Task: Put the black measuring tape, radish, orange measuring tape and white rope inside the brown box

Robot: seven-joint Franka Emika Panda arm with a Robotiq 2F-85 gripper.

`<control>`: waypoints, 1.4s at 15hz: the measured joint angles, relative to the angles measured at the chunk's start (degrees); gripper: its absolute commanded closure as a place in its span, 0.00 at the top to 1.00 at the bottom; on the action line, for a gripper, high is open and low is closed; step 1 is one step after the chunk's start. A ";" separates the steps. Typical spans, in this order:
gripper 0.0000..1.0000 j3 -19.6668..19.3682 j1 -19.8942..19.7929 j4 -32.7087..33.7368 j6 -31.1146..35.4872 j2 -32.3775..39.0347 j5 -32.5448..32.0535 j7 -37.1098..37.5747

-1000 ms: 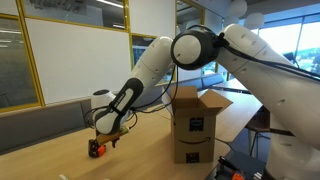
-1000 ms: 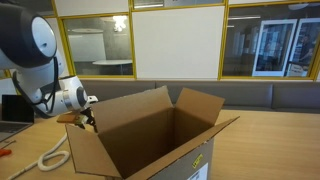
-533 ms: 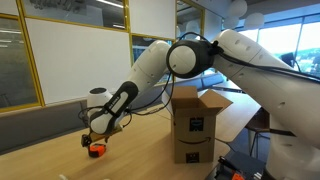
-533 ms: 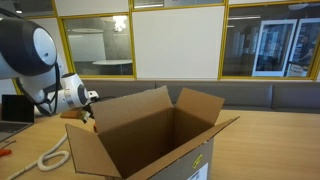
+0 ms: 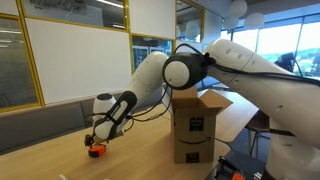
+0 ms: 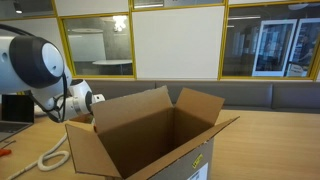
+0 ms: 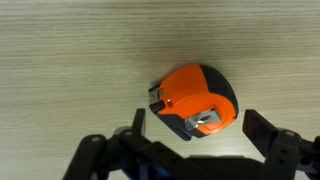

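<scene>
The orange measuring tape lies on the wooden table, an orange case with black parts and a metal clip. It also shows in an exterior view. My gripper is open just above it, a finger on each side of the case, not touching it. In an exterior view the gripper hangs low over the tape. The brown box stands open with its flaps up and a black arrow logo; in the close exterior view its inside shows no objects. The white rope lies left of the box. The black measuring tape and radish are out of view.
A grey bench runs along the glass wall behind the table. A laptop sits at the far left. A small red item lies on the table near the rope.
My gripper is still open, and the orange tape still rests on the table. The arm has lowered and shifted slightly to the side.
</scene>
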 measured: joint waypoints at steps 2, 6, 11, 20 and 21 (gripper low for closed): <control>1.00 -0.75 0.07 1.93 0.21 1.71 0.71 0.00; 1.00 -2.12 0.43 5.44 0.23 4.56 1.77 0.00; 1.00 -2.20 0.43 8.80 0.06 6.80 4.13 0.00; 1.00 -0.56 0.43 10.42 -1.57 7.76 7.20 -0.02; 1.00 -0.49 0.43 10.42 -2.00 7.79 7.25 -0.02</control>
